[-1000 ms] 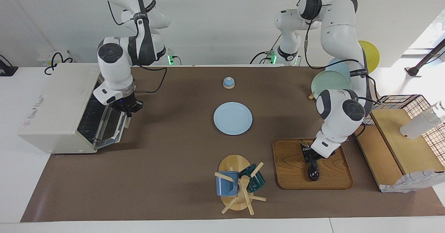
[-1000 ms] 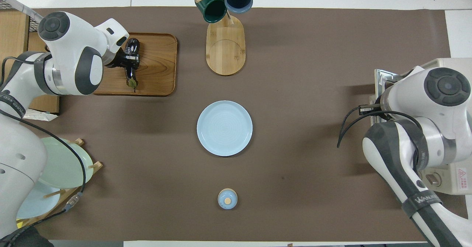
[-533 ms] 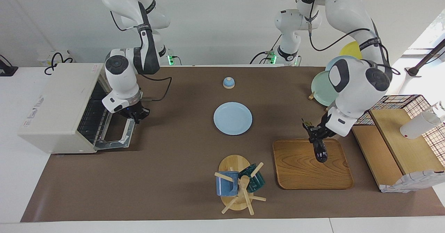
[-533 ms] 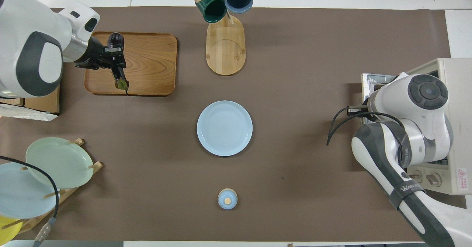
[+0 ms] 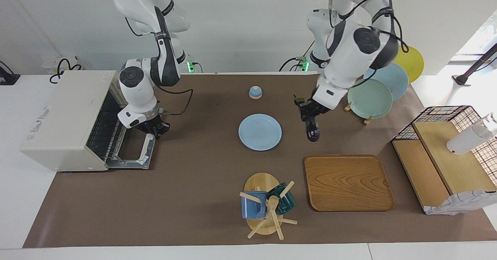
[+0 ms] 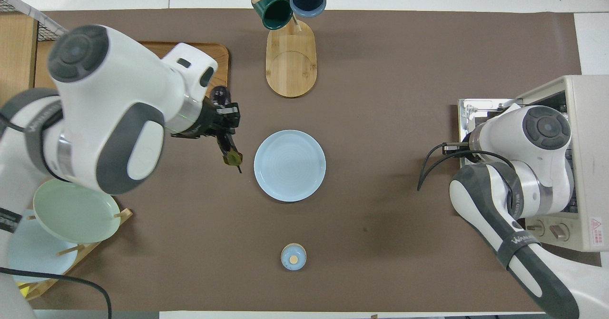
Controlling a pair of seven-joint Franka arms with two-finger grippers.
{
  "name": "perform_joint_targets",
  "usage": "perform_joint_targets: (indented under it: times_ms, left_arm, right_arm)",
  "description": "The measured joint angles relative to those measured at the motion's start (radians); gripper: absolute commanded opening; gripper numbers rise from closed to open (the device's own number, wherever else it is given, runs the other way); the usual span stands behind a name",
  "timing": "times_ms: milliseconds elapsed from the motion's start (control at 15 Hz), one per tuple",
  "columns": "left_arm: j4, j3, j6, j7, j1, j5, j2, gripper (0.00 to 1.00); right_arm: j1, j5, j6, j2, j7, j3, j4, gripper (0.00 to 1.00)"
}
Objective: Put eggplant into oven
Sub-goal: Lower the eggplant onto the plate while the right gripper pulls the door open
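My left gripper (image 5: 309, 115) is shut on the eggplant (image 5: 313, 130), a slender dark purple one. It hangs tilted in the air over the brown mat, just beside the blue plate (image 5: 259, 132) on the left arm's side. In the overhead view the eggplant (image 6: 224, 135) shows its green stem end toward the robots, below the left gripper (image 6: 222, 119). The cream oven (image 5: 62, 112) stands at the right arm's end of the table, its door (image 5: 132, 151) lying open and flat, the wire rack visible inside. My right gripper (image 5: 154, 129) is shut at the door's handle edge.
A bare wooden tray (image 5: 347, 182) lies farther from the robots than the eggplant. A mug rack (image 5: 266, 205) stands near the table's edge. A small blue lidded pot (image 5: 255, 92) sits near the robots. A plate rack (image 5: 372, 93) and a wooden shelf (image 5: 438, 155) occupy the left arm's end.
The left gripper lifted the eggplant off the wooden tray and carried it toward the blue plate. The right gripper pulled the oven door from half open down to flat.
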Motion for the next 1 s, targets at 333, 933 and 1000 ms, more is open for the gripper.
perform_joint_targets:
  times_ms: [333, 933, 1000]
  left_arm:
    - [-0.163, 0.000, 0.247, -0.110, -0.158, 0.000, 0.012, 0.00]
    - [-0.301, 0.005, 0.461, -0.159, -0.234, 0.000, 0.090, 0.25]
    - [-0.301, 0.008, 0.466, -0.159, -0.234, 0.000, 0.096, 0.99]
  right_arm:
    - [0.093, 0.046, -0.107, -0.003, 0.018, 0.012, 0.084, 0.42]
    - [0.128, 0.151, -0.293, -0.004, 0.017, 0.016, 0.260, 1.00]
    - [0.140, 0.154, -0.294, -0.003, 0.017, 0.017, 0.264, 1.00]
